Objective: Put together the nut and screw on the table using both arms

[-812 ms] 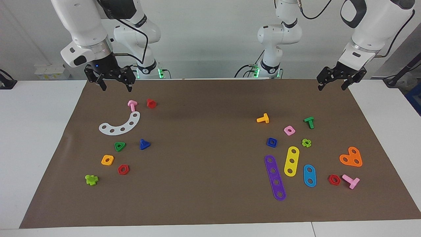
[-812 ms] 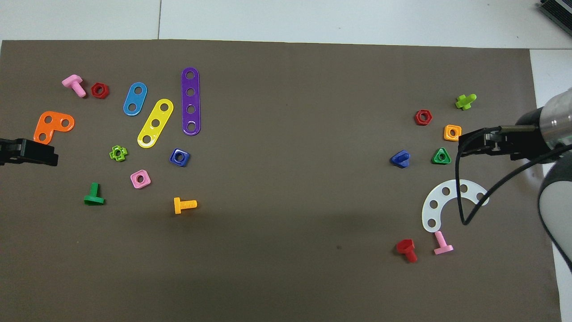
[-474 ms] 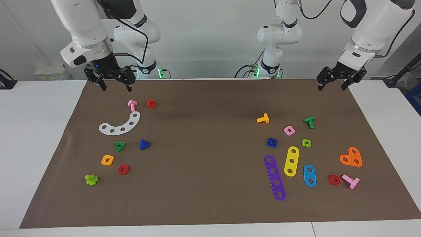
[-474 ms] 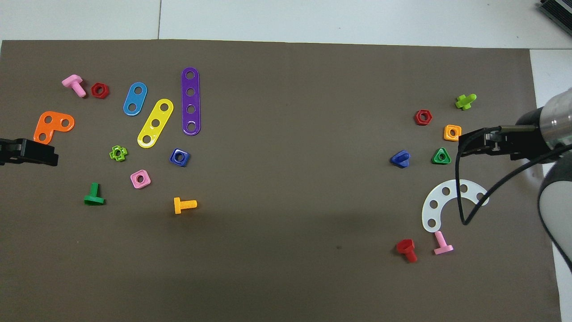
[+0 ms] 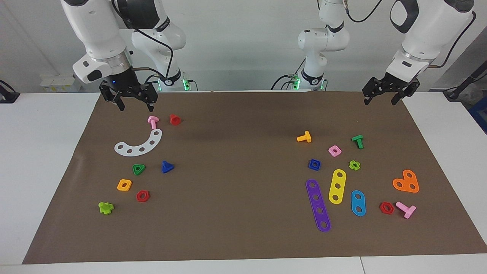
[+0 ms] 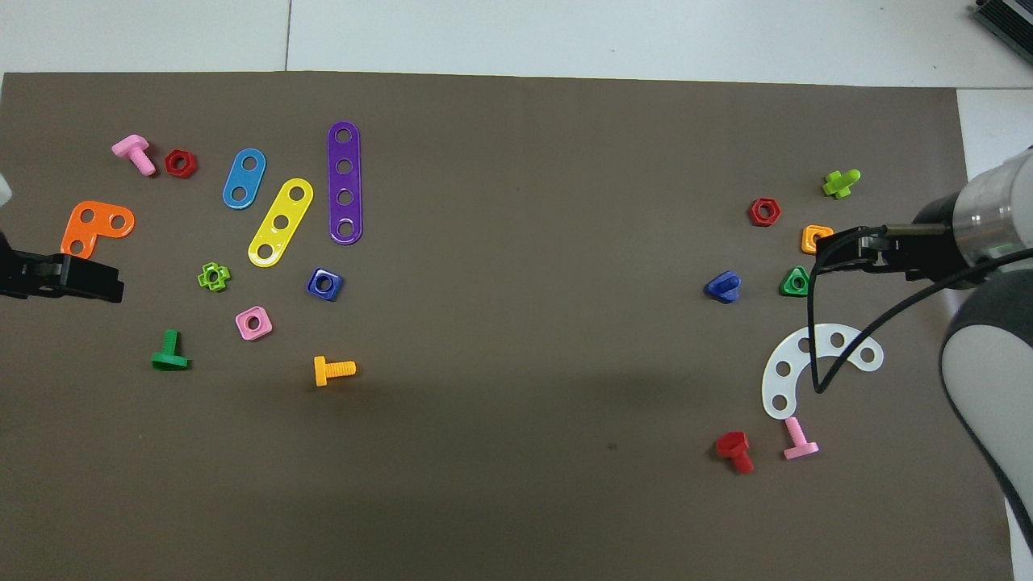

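Observation:
The dark-blue square nut (image 5: pixel 314 164) lies flat on the brown mat (image 5: pixel 236 179) toward the left arm's end; it also shows in the overhead view (image 6: pixel 324 283). The dark-blue screw (image 5: pixel 166 166) with its triangular head lies toward the right arm's end, beside a green triangular nut (image 5: pixel 138 169); it also shows in the overhead view (image 6: pixel 723 286). My right gripper (image 5: pixel 136 105) is open and empty, raised over the right part of the mat, about midway between front and back. My left gripper (image 5: pixel 379 102) is open and empty, raised over the middle of the mat's end on its own side.
Near the screw lie a white curved strip (image 5: pixel 139 145), pink (image 5: pixel 153 121) and red (image 5: pixel 174 119) screws, and orange (image 5: pixel 124 185) and red (image 5: pixel 142 195) nuts. Near the nut lie a pink nut (image 5: pixel 334 150), an orange screw (image 5: pixel 304 137) and purple (image 5: pixel 318 205) and yellow (image 5: pixel 337 186) strips.
Both grippers have shifted a little toward the table's middle. No part on the mat has moved.

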`<action>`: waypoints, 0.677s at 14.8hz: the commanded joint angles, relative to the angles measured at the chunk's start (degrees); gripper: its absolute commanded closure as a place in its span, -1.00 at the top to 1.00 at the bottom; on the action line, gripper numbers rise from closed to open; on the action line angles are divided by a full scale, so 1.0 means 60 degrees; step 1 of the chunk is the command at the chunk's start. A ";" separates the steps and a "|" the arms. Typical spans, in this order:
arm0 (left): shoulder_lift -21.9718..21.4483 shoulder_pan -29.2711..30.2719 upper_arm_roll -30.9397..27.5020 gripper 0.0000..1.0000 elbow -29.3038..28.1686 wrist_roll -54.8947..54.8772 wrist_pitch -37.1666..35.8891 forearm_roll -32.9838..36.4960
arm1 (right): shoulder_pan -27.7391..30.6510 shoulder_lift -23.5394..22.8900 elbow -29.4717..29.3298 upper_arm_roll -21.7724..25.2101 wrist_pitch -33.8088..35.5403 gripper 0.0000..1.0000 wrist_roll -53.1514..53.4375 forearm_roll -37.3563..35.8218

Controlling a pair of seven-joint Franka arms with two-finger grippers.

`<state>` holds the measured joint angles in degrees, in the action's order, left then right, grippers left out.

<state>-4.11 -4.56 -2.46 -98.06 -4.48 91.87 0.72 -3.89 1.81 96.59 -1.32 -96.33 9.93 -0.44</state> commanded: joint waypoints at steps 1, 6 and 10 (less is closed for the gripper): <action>-0.0601 -0.0410 -0.0073 1.00 -0.1229 0.0014 0.0956 0.0130 | 0.0151 0.0604 0.1344 -0.0043 -0.1124 0.97 -0.0278 0.0089; -0.1000 -0.0881 -0.0073 1.00 -0.2845 0.0117 0.3451 0.0130 | 0.0210 0.0052 0.2081 -0.0058 -0.2634 0.97 -0.0292 0.0089; -0.0138 -0.1436 -0.0073 1.00 -0.3329 0.0146 0.5045 0.0115 | 0.0122 -0.0594 0.2841 -0.0058 -0.4171 0.95 -0.0336 0.0089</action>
<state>-7.05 -11.00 -2.23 -115.58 -4.45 116.69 0.72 -3.67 -0.44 110.82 -1.37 -116.61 9.86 -0.44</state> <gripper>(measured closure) 0.000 0.022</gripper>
